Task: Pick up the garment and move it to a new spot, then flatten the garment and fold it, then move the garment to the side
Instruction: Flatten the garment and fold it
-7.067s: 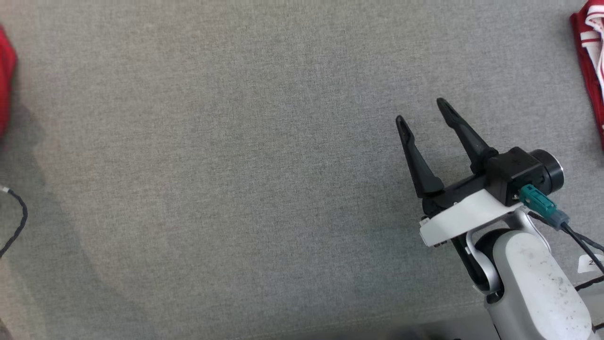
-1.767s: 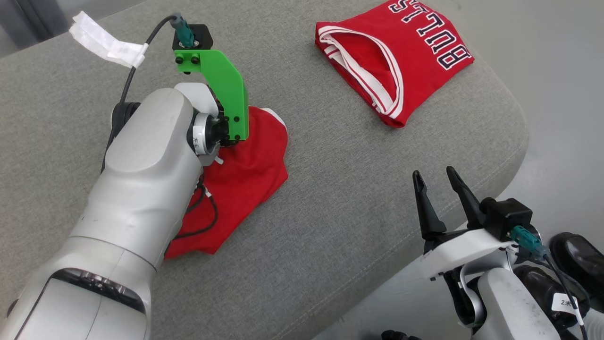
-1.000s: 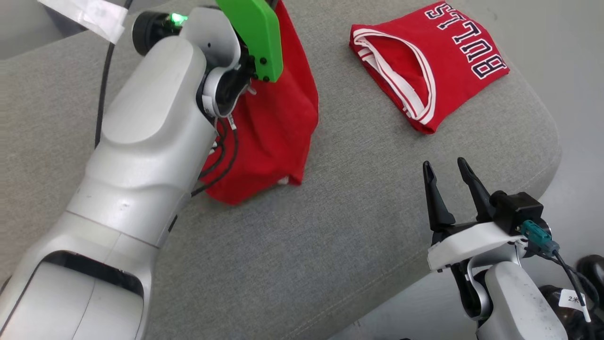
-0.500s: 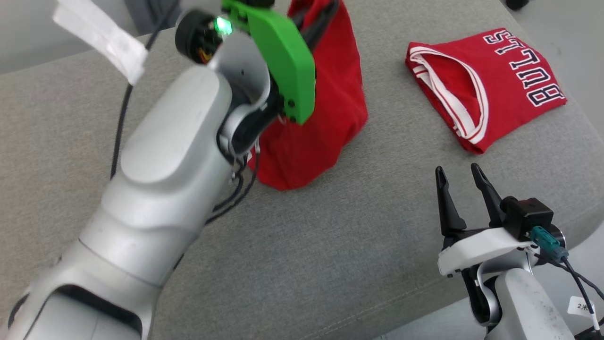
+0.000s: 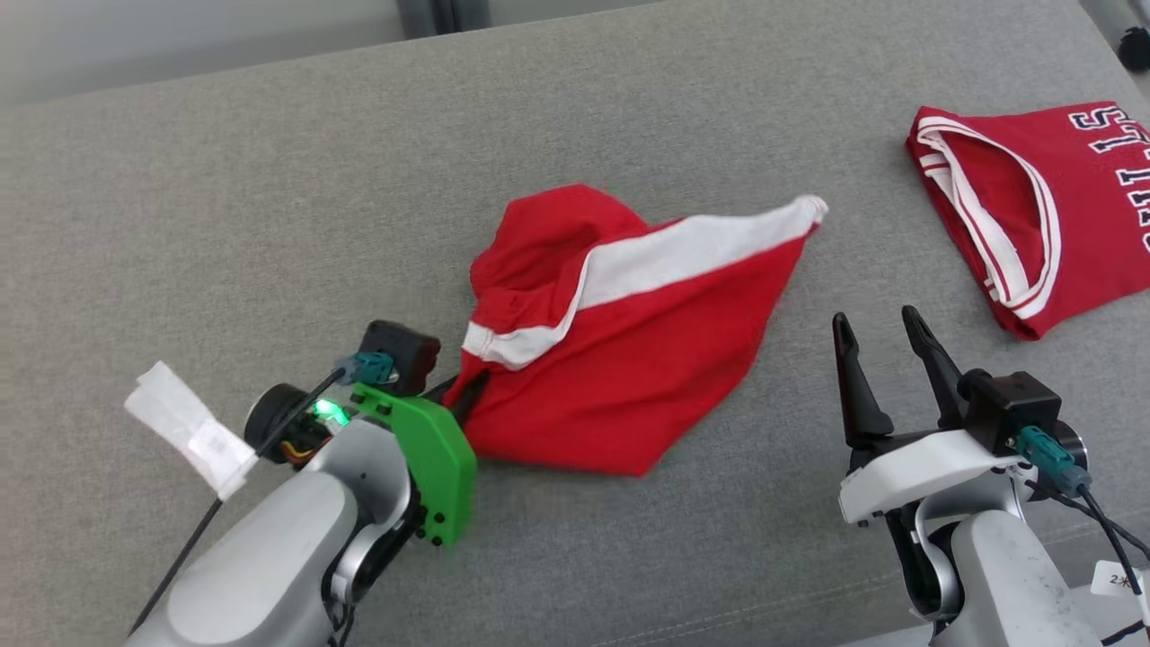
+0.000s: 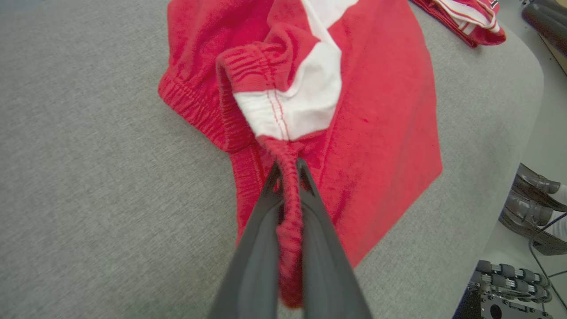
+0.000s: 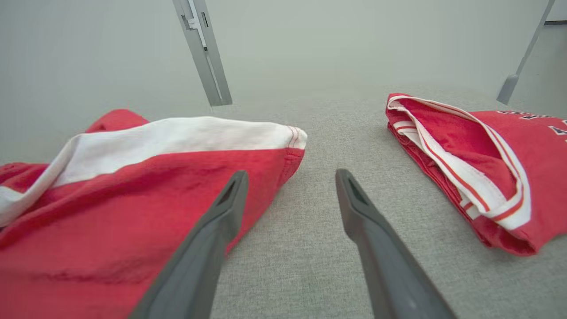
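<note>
Clamping the garment (image 5: pixel 629 377) at its waistband is the left tool (image 6: pixel 289 164), while the right tool (image 5: pixel 874 315) stands spread.

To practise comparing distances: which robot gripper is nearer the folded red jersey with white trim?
Right. The right gripper hangs open a little short of the folded red jersey with white trim; the left gripper is farther off, shut on the waistband of the red white-striped shorts.
</note>
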Tool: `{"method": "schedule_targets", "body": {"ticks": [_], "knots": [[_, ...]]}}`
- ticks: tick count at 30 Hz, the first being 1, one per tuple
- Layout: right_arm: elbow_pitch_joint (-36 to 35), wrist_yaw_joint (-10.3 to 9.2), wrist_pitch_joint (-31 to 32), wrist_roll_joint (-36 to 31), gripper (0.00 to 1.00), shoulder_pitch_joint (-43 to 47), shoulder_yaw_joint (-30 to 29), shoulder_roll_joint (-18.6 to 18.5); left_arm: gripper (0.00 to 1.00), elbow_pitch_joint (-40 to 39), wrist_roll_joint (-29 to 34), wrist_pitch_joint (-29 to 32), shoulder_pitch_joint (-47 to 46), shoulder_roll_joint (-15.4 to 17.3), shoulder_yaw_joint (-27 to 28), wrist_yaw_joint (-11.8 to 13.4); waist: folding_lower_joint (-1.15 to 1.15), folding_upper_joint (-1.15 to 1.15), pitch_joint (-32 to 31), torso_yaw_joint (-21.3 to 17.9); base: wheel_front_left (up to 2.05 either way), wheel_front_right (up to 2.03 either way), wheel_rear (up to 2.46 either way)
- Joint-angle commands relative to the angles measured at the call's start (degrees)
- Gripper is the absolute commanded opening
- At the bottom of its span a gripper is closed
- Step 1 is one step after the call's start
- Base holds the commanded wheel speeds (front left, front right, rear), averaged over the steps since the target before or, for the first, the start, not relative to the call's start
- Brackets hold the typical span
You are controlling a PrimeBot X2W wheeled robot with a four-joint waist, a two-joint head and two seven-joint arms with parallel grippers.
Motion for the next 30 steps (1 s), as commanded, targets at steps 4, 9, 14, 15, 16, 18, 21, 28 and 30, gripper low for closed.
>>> {"method": "schedule_targets", "body": {"ticks": [4,9,14,15,16,18,21,28,30], "knots": [[-0.4,-0.08,0.5,-0.5,1.0,0.8,0.2,-0.1,0.0,-0.2,1.7,-2.6,3.0,2.8,2.0,4.4,0.0,0.0,-0.8,2.2,0.0,0.0,0.0],[-0.2,-0.08,0.8,-0.5,1.0,0.6,0.7,-0.1,1.0,1.2,0.2,-8.8,5.7,2.1,5.6,7.4,0.0,0.0,-2.0,2.3,0.0,0.0,0.0],[-0.1,-0.08,1.0,-0.5,1.0,1.5,0.6,-0.5,1.0,2.3,-3.7,-14.8,10.2,-0.6,8.7,8.3,0.0,0.0,-3.5,2.5,0.0,0.0,0.0],[-0.1,-0.08,1.1,-0.4,1.0,1.7,0.5,-0.6,1.0,2.5,-4.0,-15.7,11.0,-1.0,9.2,8.3,0.0,0.0,-3.8,2.5,0.0,0.0,0.0],[-0.2,-0.08,1.2,-0.5,1.0,1.8,0.3,-0.8,1.0,2.5,-5.1,-17.1,12.0,-1.6,10.0,8.1,0.0,0.0,-4.2,2.6,0.0,0.0,0.0],[-0.5,-0.08,1.3,-0.6,1.0,2.3,-0.2,-0.9,1.0,2.5,-6.9,-20.4,14.2,-2.7,11.7,7.5,0.0,0.0,-4.8,2.9,0.0,0.0,0.0],[-1.0,-0.08,1.5,-0.8,1.0,3.1,-0.9,-0.9,1.0,2.3,-10.0,-25.8,17.6,-4.5,14.4,5.8,0.0,0.0,-5.9,3.3,0.0,0.0,0.0],[-2.2,-0.08,1.7,-1.0,1.0,4.5,-2.6,-1.1,1.0,-0.1,-5.7,-30.7,22.1,-7.4,23.9,3.9,0.0,0.0,-8.5,4.7,0.0,0.0,0.0],[-2.4,-0.07,1.8,-1.2,1.0,5.0,-2.8,-1.1,1.0,-2.2,-0.9,-30.6,24.0,-9.0,28.0,3.0,0.0,0.0,-9.2,5.1,0.0,0.0,0.0]]}}
